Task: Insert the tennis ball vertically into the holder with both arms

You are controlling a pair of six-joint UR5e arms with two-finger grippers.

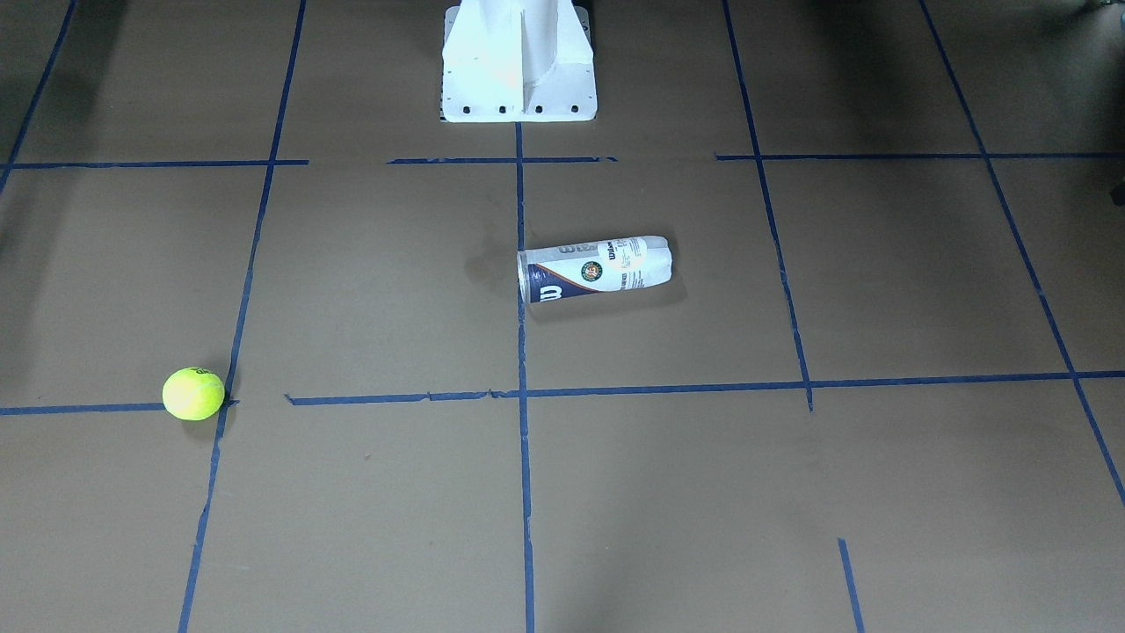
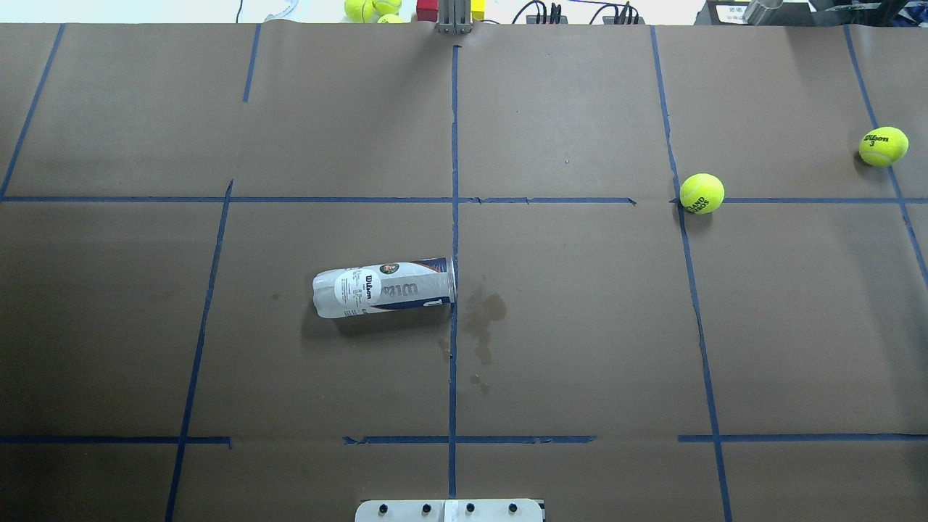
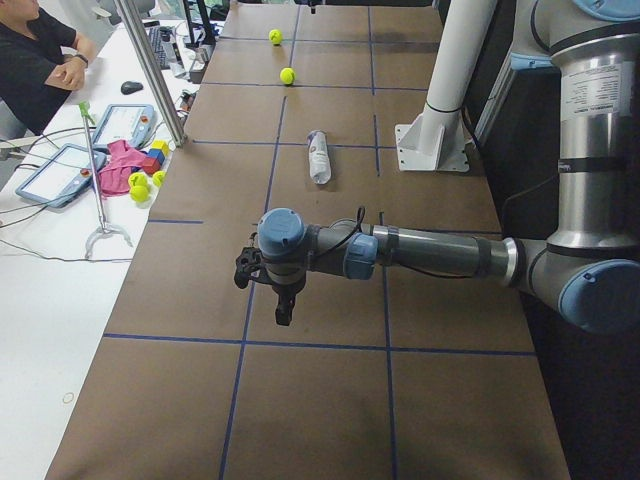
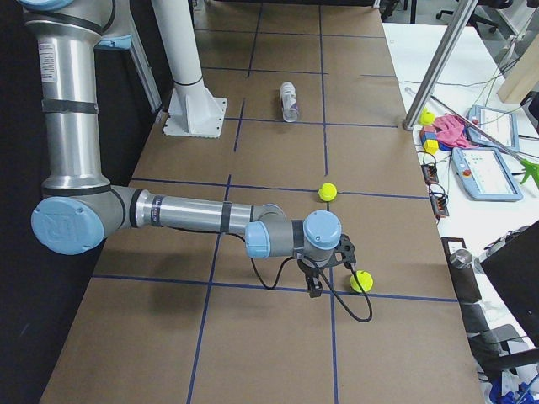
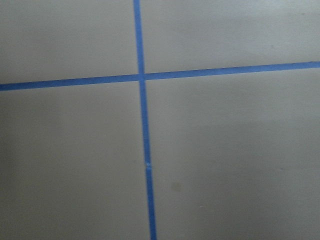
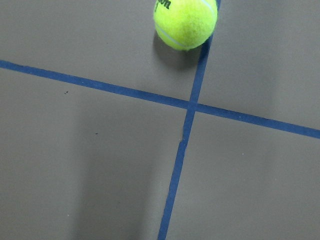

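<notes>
The holder (image 2: 384,287), a clear Wilson can, lies on its side near the table's middle, open silver rim toward the centre tape line; it also shows in the front view (image 1: 596,268). One tennis ball (image 2: 702,193) rests on a tape crossing on the robot's right side. A second tennis ball (image 2: 883,146) lies farther right and shows at the top of the right wrist view (image 6: 185,22). My right gripper (image 4: 316,282) hangs just beside that second ball (image 4: 361,281). My left gripper (image 3: 270,292) hangs over bare table, far from the can. I cannot tell whether either is open or shut.
The white robot base (image 1: 518,61) stands at the table's robot-side edge. Blue tape lines divide the brown table. Beyond the far edge lie more balls (image 2: 370,9), coloured blocks, tablets and a metal pole (image 3: 150,70). A person (image 3: 40,60) sits there.
</notes>
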